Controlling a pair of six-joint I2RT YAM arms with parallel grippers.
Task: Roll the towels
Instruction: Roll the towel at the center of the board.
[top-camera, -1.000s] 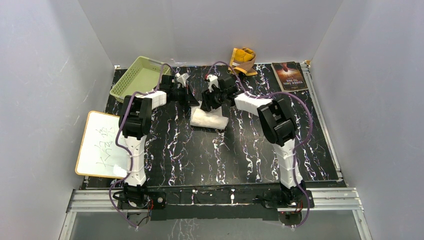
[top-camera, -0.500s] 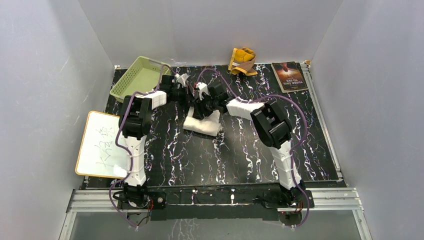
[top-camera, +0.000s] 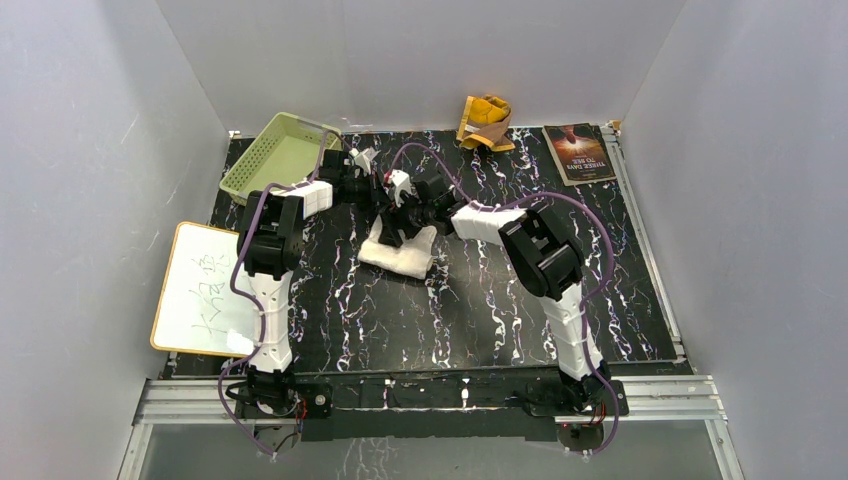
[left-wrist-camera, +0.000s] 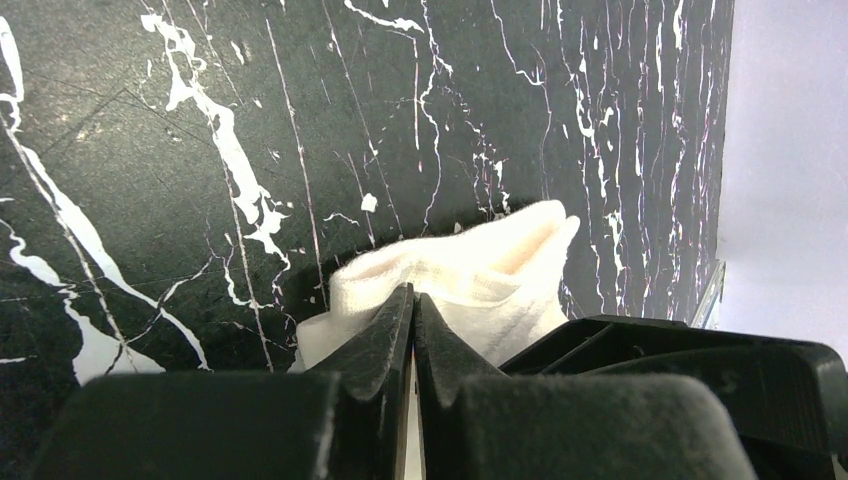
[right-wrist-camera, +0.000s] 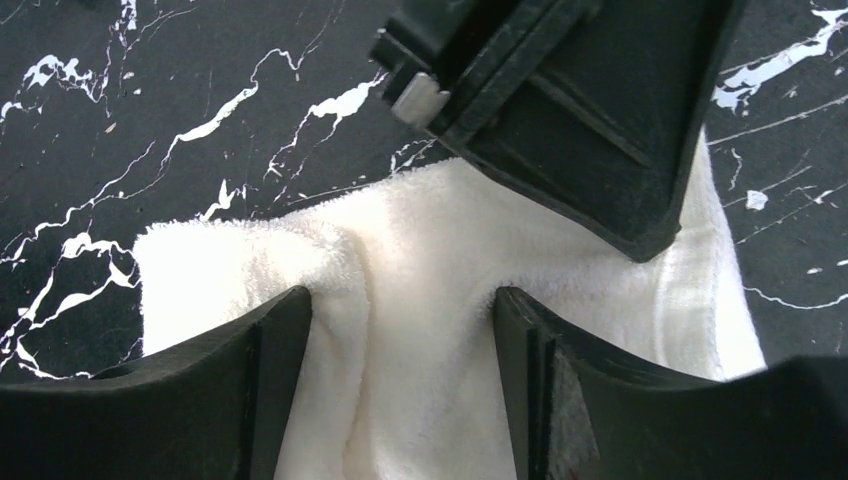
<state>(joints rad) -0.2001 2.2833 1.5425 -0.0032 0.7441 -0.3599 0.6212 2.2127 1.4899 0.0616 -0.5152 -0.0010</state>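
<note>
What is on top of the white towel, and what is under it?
On the white towel: the left pincer pinching a fold, the right pincer open astride it. Only the black marbled table shows around it; anything beneath is covered.

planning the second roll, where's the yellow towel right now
In the top external view the mustard-yellow towel lies crumpled at the far edge of the table, right of centre, just left of the dark book.
</note>
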